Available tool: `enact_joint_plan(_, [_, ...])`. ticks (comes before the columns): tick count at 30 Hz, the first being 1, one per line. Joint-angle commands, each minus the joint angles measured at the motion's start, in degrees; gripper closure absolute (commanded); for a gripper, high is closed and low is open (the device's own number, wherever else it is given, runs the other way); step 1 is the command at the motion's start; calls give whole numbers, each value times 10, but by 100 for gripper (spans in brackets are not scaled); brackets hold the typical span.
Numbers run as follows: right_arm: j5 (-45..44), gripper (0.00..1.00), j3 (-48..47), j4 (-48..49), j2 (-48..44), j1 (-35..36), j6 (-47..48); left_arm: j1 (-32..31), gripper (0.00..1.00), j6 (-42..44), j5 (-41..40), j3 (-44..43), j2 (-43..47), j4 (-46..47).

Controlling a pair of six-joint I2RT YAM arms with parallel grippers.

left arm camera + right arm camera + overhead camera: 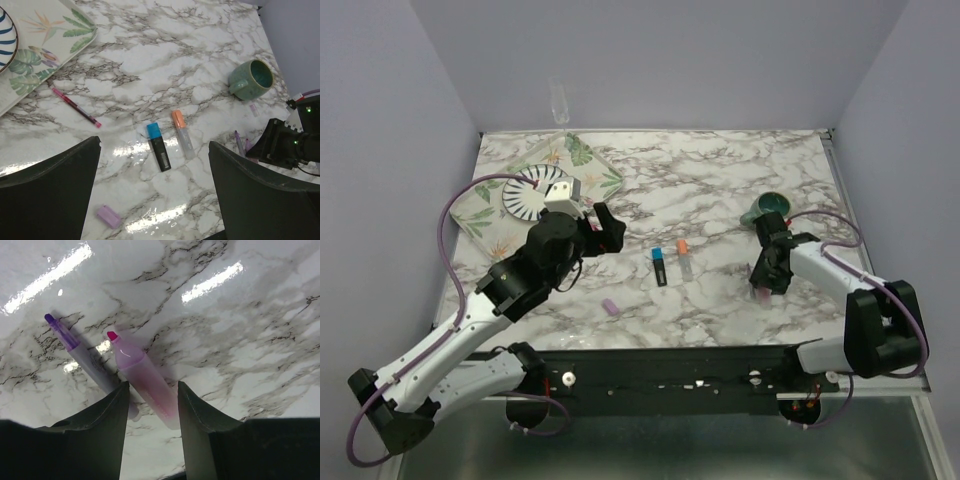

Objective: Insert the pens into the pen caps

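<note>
My right gripper [152, 386] is part open around the pink-purple marker [142, 375], which lies slantwise between the fingers with its pink tip pointing away. A pale marker with a purple tip [80, 352] lies just left of it. In the top view this gripper [761, 285] is low over the table's right side. My left gripper [155, 145] hangs open and empty above the table's middle. Below it lie the black marker with a blue end [159, 146] and the pale grey marker with an orange end [183, 134]. A light purple cap [109, 216] lies nearer. A thin red pen [76, 107] rests by the tray.
A teal-green mug [767, 208] stands just behind the right gripper. At the back left, a leaf-patterned tray [590, 165] carries a striped plate [530, 192]. A small pale piece [253, 109] lies near the mug.
</note>
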State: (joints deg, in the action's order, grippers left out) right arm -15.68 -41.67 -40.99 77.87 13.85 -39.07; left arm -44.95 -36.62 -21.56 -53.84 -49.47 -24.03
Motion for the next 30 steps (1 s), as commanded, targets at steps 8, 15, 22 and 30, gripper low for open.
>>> enact_joint_plan(8, [30,53,7,58,52,-23,29,3,1,1,-6,13,9,11])
enact_joint_plan(15, [33,76,7,63,48,-24,36,3,2,16,27,19,12,30])
enact_joint_plan(22, [-19,99,-24,24,24,-24,36,3,2,26,42,28,29,43])
enact_joint_plan(30, [-9,99,-88,-45,-85,-24,41,3,7,26,97,28,1,41])
